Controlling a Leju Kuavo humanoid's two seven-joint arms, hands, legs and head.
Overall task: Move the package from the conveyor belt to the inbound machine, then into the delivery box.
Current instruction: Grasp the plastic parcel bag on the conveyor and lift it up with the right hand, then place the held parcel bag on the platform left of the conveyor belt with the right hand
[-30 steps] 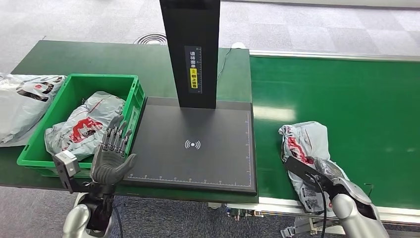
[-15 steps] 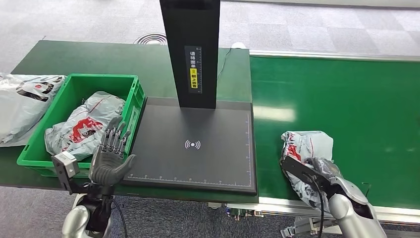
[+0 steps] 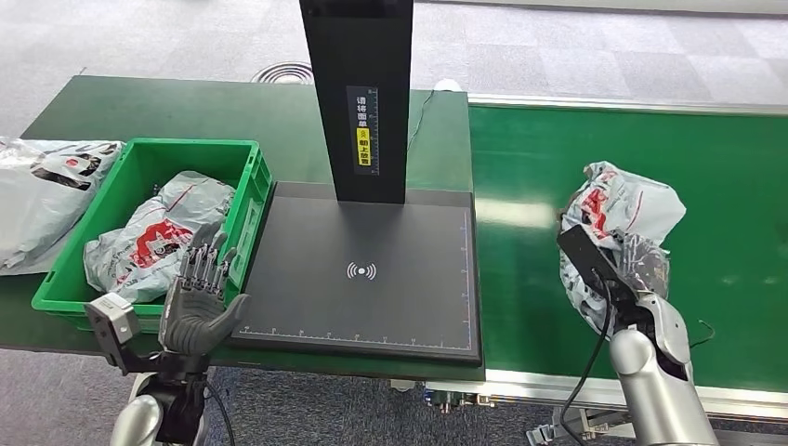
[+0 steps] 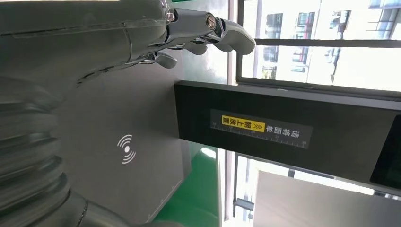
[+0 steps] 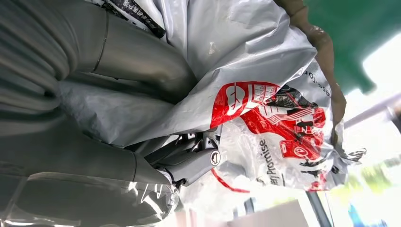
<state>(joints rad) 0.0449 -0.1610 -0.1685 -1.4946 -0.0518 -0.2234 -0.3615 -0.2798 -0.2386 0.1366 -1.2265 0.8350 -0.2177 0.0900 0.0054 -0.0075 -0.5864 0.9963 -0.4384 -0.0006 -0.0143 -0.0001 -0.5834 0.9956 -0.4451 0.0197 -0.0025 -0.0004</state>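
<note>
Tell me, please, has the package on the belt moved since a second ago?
Yes: the package, held by the right hand, rose and went farther up the conveyor belt.

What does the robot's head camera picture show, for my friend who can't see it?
The robot's right hand holds a grey plastic package above the green conveyor belt. Left of it lies the black inbound machine, then a green box with another package inside, where the open left hand waits.
</note>
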